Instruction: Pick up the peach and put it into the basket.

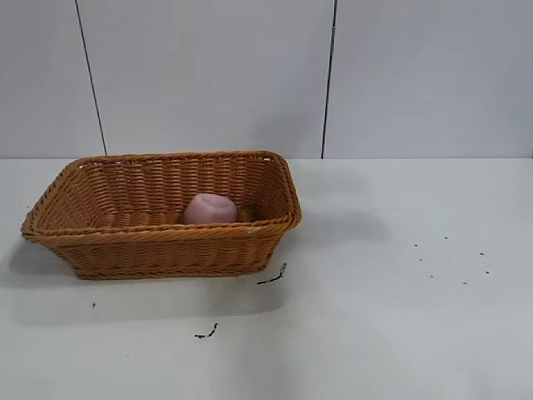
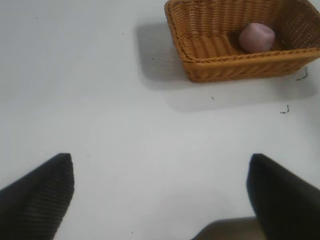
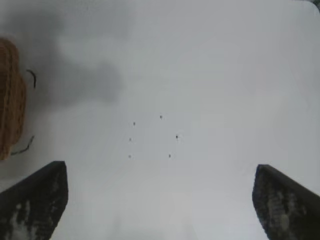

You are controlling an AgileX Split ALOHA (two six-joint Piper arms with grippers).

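Note:
The pale-pink peach lies inside the orange-brown wicker basket at the table's left; both also show in the left wrist view, the peach within the basket. No arm shows in the exterior view. My left gripper is open and empty over bare table, well away from the basket. My right gripper is open and empty over bare table, with an edge of the basket off to one side.
Small black marks lie on the white table near the basket and further forward. A few dark specks dot the table's right side. A grey panelled wall stands behind.

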